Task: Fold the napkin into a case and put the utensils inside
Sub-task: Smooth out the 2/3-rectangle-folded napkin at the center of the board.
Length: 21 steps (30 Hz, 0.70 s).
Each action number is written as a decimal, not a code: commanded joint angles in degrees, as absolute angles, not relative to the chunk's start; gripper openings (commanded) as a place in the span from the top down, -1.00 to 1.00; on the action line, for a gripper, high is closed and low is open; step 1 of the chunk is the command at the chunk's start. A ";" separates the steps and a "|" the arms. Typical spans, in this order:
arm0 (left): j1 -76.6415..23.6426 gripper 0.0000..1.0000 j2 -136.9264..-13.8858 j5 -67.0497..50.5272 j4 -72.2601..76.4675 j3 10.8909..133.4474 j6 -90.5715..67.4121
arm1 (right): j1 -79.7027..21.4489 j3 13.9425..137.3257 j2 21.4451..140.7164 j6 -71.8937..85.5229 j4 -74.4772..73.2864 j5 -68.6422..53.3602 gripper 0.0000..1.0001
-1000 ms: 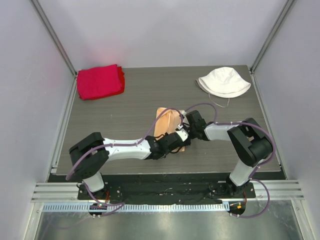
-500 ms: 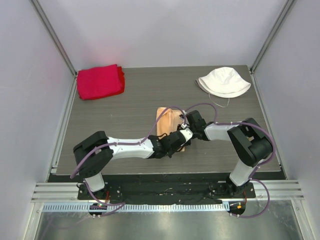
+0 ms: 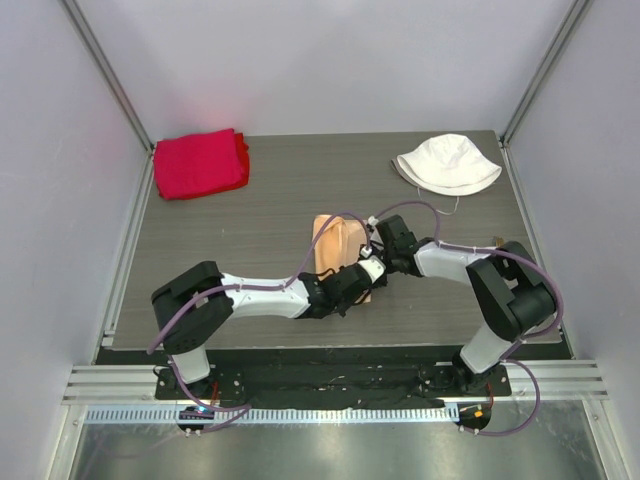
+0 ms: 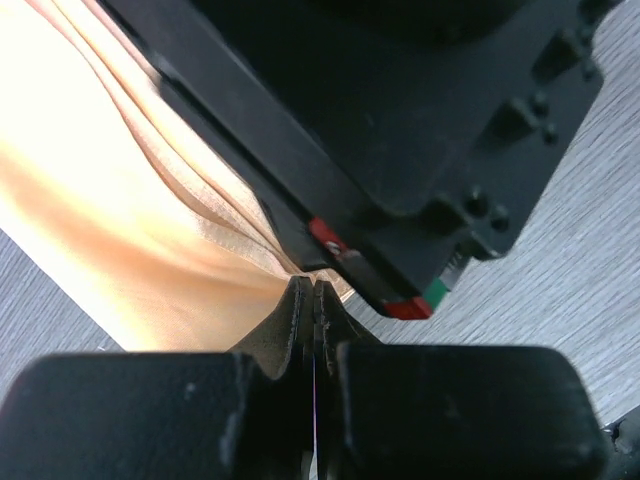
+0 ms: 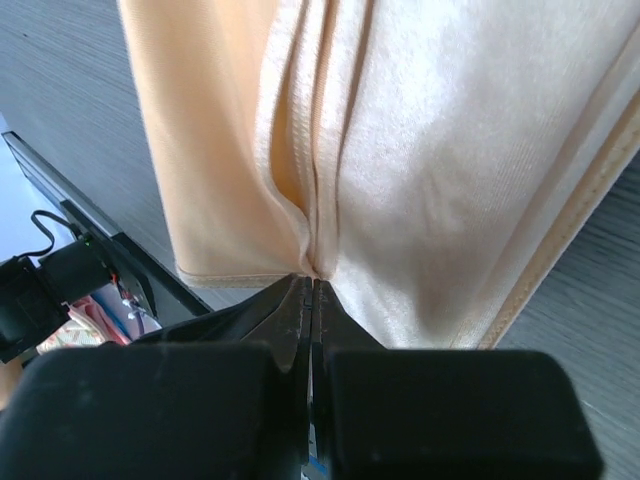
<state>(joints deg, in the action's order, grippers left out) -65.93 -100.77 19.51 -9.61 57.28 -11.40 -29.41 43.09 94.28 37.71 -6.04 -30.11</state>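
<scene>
We see the peach napkin (image 3: 335, 243) lying in folds, a little way from the white hat (image 3: 447, 163), our left gripper (image 4: 312, 300) squeezed tight on its edge, our right gripper (image 5: 308, 287) squeezed tight on a fold

We see the thin peach-tan satin napkin (image 5: 420, 170) as smooth, glossy cloth. The dark grey wood-grain counter (image 3: 260, 210) looks matt and finely streaked. The thick red folded cloth (image 3: 198, 163) looks soft and matt, the white bucket hat (image 3: 447, 162) plain matt fabric. The left claw (image 4: 312, 298) and the right claw (image 5: 308, 288) look like matt black plastic.
</scene>
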 commanded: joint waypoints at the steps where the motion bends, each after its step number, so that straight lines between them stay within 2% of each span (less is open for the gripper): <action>1: -66.09 1.00 -99.41 20.56 -8.96 56.25 -12.92 | -28.65 47.28 90.53 35.68 -9.66 -29.35 0.98; 16: -66.01 0.97 -98.00 21.44 -8.53 55.11 -13.71 | -31.55 49.75 102.20 38.59 -1.49 -32.96 0.98; 19: -65.92 0.82 -95.90 20.48 -9.05 54.85 -14.41 | -30.76 48.61 103.79 37.36 -1.05 -32.00 0.98; 21: -65.66 0.52 -91.35 18.91 -8.79 53.88 -14.94 | -30.59 48.34 105.02 36.83 -1.14 -32.25 0.99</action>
<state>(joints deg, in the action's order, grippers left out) -65.91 -99.00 20.47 -9.28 55.35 -13.32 -31.20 48.88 102.80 38.26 -3.20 -33.61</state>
